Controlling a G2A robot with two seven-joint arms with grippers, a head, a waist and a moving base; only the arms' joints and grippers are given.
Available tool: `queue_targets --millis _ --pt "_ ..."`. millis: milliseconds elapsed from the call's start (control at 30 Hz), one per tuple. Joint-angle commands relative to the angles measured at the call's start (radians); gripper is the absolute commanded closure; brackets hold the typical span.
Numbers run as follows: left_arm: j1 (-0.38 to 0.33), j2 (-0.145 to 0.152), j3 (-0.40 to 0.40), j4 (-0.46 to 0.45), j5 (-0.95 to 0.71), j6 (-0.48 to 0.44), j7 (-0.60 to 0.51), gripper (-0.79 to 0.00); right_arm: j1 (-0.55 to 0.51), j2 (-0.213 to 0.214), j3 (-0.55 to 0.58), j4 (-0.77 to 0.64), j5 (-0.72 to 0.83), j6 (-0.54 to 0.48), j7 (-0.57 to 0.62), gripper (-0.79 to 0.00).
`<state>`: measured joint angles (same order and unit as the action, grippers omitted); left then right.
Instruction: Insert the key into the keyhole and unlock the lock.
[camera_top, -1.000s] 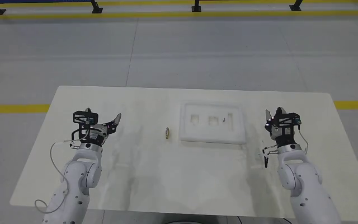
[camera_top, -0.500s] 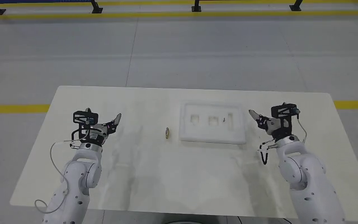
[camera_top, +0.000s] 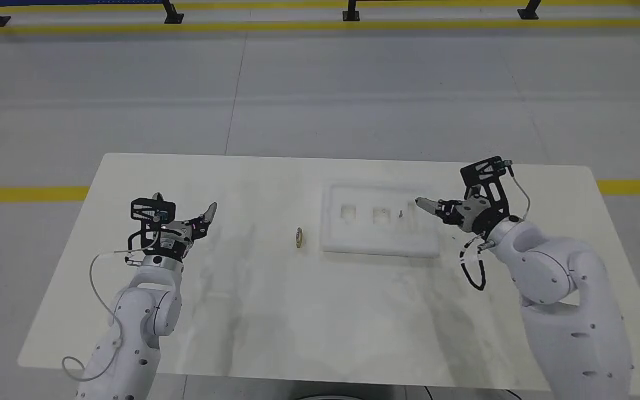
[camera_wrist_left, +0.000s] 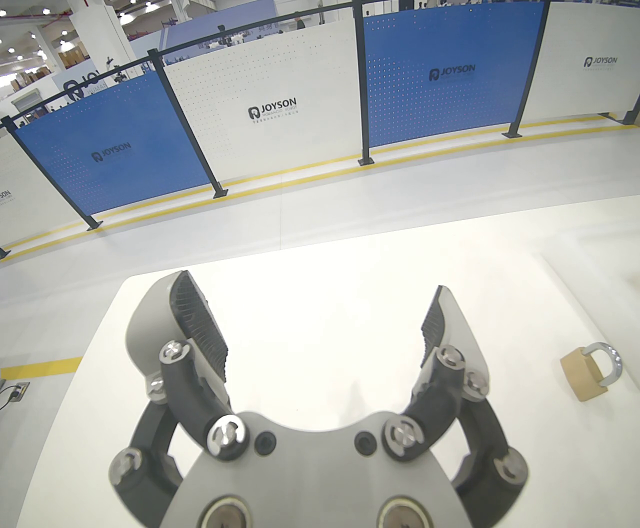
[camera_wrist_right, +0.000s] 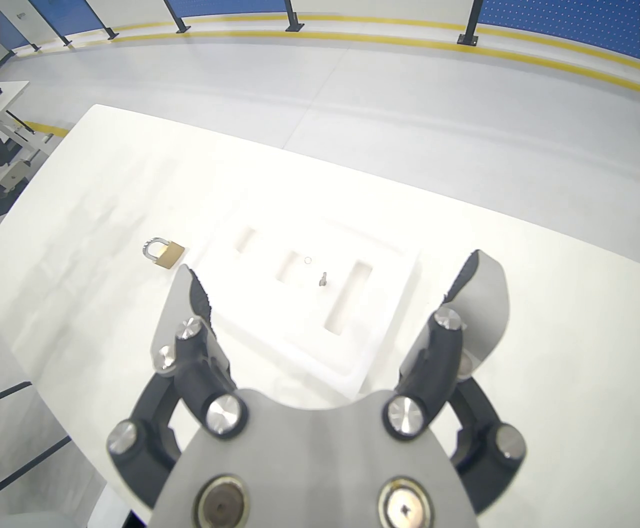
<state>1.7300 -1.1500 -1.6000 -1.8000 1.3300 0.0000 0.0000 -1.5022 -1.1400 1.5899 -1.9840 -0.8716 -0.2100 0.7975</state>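
Note:
A small brass padlock (camera_top: 299, 237) with a silver shackle lies on the white table, left of a white foam tray (camera_top: 380, 240). It also shows as the padlock (camera_wrist_left: 590, 372) and the padlock (camera_wrist_right: 166, 252). A small dark key (camera_top: 400, 213) stands on the tray between two recesses, seen as the key (camera_wrist_right: 323, 280). My right gripper (camera_top: 432, 208) is open at the tray's right edge, pointing toward the key. My left gripper (camera_top: 197, 219) is open over the table's left side, well apart from the padlock.
The foam tray (camera_wrist_right: 380, 345) has three rectangular recesses. The white table (camera_top: 250, 320) ends near both arms' bases. A grey floor with yellow lines and blue and white fence panels (camera_wrist_left: 280, 120) lies beyond the far edge.
My right gripper has swung left from the table's right edge toward the foam tray and turned to point at the key. The left arm, padlock and key have kept still.

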Motion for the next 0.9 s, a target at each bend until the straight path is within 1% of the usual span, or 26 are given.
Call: queue_targets --millis 0,133,233,267,300,333,433,500,567,733,767,800,867 --pt "0.000 0.000 0.000 0.000 0.000 0.000 0.000 -0.785 0.000 0.000 0.000 0.000 0.000 0.000 0.000 -0.785" --pt "0.000 0.000 0.000 0.000 0.000 0.000 0.000 -0.785 0.000 0.000 0.000 0.000 0.000 0.000 0.000 -0.785" --pt "0.000 0.000 0.000 0.000 0.000 0.000 0.000 -0.785 0.009 0.000 -0.002 0.016 0.007 0.024 0.000 -0.785" --pt "0.000 0.000 0.000 0.000 0.000 0.000 0.000 -0.785 0.015 0.001 -0.009 0.017 -0.004 0.033 0.023 -0.785" --pt "0.000 0.000 0.000 0.000 0.000 0.000 0.000 -0.785 0.031 0.001 -0.027 0.023 -0.007 0.051 0.078 -0.785" --pt "0.000 0.000 0.000 0.000 0.000 0.000 0.000 -0.785 0.041 0.002 -0.038 0.027 -0.008 0.060 0.104 -0.785" --pt "0.000 0.000 0.000 0.000 0.000 0.000 0.000 -0.785 0.099 0.002 -0.098 0.062 -0.060 0.117 0.231 -0.785" --pt "0.000 0.000 0.000 0.000 0.000 0.000 0.000 -0.785 0.154 0.000 -0.139 0.093 -0.105 0.165 0.312 -0.785" --pt "0.000 0.000 0.000 0.000 0.000 0.000 0.000 -0.785 0.207 -0.003 -0.188 0.132 -0.122 0.191 0.374 -0.785" --pt "0.000 0.000 0.000 0.000 0.000 0.000 0.000 -0.785 0.312 -0.014 -0.285 0.242 -0.157 0.194 0.400 -0.785" --pt "0.000 0.000 0.000 0.000 0.000 0.000 0.000 -0.785 0.327 -0.015 -0.303 0.267 -0.164 0.189 0.407 -0.760" --pt "0.000 0.000 0.000 0.000 0.000 0.000 0.000 -0.785 0.342 -0.017 -0.318 0.289 -0.172 0.188 0.407 -0.650" --pt "0.000 0.000 0.000 0.000 0.000 0.000 0.000 -0.785 0.365 -0.021 -0.347 0.331 -0.190 0.181 0.400 -0.579"
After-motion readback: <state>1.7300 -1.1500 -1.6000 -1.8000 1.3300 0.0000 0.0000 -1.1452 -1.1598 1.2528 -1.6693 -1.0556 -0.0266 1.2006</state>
